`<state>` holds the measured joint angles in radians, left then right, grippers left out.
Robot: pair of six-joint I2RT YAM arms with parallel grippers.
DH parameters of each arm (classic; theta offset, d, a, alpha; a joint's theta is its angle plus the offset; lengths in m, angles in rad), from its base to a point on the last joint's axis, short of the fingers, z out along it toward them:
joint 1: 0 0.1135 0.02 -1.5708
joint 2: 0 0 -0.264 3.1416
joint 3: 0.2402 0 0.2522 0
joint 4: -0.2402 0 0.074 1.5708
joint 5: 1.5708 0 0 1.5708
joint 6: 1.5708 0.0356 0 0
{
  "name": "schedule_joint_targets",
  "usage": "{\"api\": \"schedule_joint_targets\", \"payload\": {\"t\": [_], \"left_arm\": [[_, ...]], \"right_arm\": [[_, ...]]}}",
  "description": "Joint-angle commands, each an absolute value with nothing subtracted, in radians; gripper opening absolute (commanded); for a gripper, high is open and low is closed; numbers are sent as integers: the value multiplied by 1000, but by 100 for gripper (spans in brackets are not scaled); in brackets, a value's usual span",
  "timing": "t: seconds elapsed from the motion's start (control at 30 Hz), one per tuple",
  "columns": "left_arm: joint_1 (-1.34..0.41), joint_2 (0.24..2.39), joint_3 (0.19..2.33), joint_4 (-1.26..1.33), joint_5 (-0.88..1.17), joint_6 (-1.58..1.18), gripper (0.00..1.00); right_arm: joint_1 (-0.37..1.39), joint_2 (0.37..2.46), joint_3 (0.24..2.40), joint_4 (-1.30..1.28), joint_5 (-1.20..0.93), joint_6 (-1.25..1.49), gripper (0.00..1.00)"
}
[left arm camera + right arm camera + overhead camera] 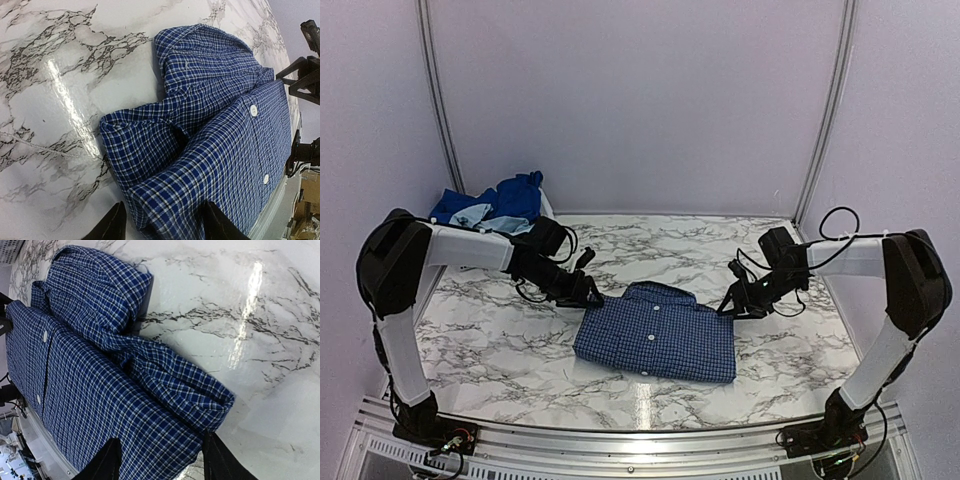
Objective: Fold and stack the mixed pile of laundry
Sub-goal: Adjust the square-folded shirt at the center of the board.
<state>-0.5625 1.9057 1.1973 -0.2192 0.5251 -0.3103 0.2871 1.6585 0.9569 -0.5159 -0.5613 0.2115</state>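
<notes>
A navy small-check button-up shirt (655, 335) lies folded into a rectangle at the middle of the marble table, buttons up. My left gripper (592, 297) sits low at the shirt's left far corner. In the left wrist view it (165, 227) is open, its fingers astride the folded edge of the shirt (210, 150), and bare marble shows beside the left finger. My right gripper (728, 305) is at the right far corner. It (160, 462) is also open, straddling the edge of the shirt (100, 390). The rest of the laundry pile, royal blue clothes (518, 194) and a pale blue piece (478, 215), lies at the back left.
The white basket rim (547, 205) shows under the pile at the back left corner. Grey walls close in the table on three sides. The metal rail (640, 435) with both arm bases runs along the near edge. Cables (840, 225) hang by the right arm.
</notes>
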Motion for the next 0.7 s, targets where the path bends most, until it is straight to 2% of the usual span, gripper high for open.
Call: {"api": "schedule_joint_targets", "payload": {"t": [0.0, 0.13, 0.2, 0.27, 0.4, 0.53, 0.67], "left_arm": [[-554, 1929, 1210, -195, 560, -313, 52], [-551, 1931, 1209, -193, 564, -314, 49], [-549, 1929, 1205, -192, 563, -314, 42], [-548, 1919, 1201, -190, 569, -317, 32], [-547, 1883, 1190, -179, 579, -315, 15], [-543, 1859, 1178, -178, 586, -317, 0], [-540, 1839, 1167, -175, 591, -318, 0]], "right_arm": [[279, 1649, 951, -506, -599, 209, 46], [279, 1652, 946, -519, -604, 199, 41], [279, 1649, 944, -524, -602, 198, 31], [279, 1642, 949, -530, -601, 196, 17], [279, 1614, 960, -538, -606, 198, 0], [280, 1585, 972, -559, -598, 191, 0], [279, 1548, 973, -581, -582, 181, 0]]}}
